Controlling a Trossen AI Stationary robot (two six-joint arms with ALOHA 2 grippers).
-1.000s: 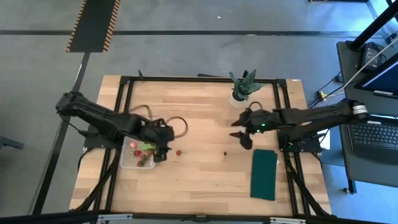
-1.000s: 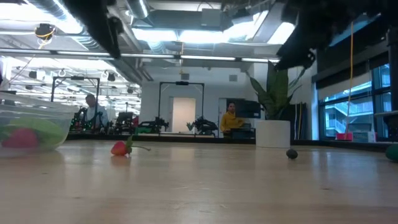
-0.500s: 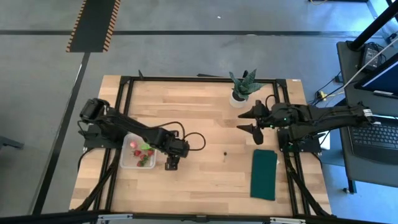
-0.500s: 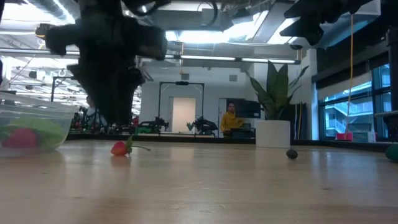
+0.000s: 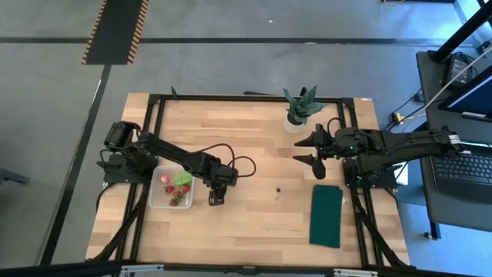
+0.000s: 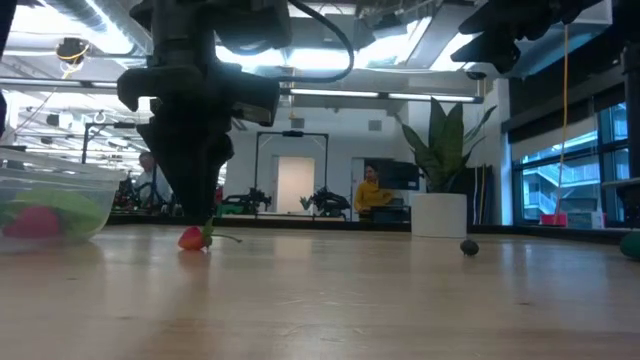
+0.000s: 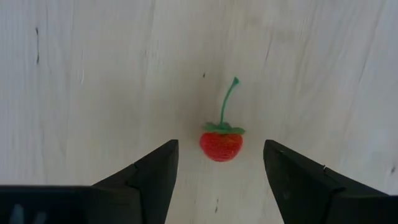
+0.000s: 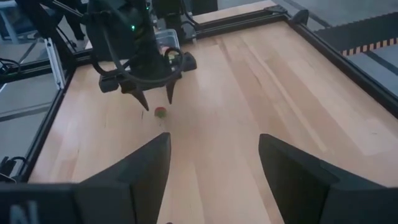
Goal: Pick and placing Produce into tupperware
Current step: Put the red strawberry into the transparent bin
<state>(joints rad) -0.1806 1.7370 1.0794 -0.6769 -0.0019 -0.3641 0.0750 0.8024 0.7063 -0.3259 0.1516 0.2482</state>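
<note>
One red strawberry piece [image 7: 221, 144] with a green stem lies on the wood just right of the tupperware [image 5: 164, 201]. My left gripper [image 7: 221, 164] hangs over it, pointing down and open, a finger on each side and neither touching. The low view shows the fingers [image 6: 205, 200] just above the strawberry [image 6: 192, 239]. The clear tupperware [image 6: 50, 205] holds red pieces and a light green leafy piece [image 5: 181, 178]. The olive-brown round piece [image 5: 278, 185] sits alone mid-table. My right gripper [image 5: 309, 158] waits open, raised near the potted plant.
A spiky potted plant in a white pot [image 5: 300, 108] stands at the far edge. A dark green cloth [image 5: 326, 215] lies near the right edge. Bare wood stretches between the strawberry and the round piece [image 6: 469, 247]. People sit in the room beyond the table.
My left gripper has come down over the lone strawberry, staying open. My right gripper has risen a little and drawn back toward the right edge. The strawberry and the round piece have kept their places.
</note>
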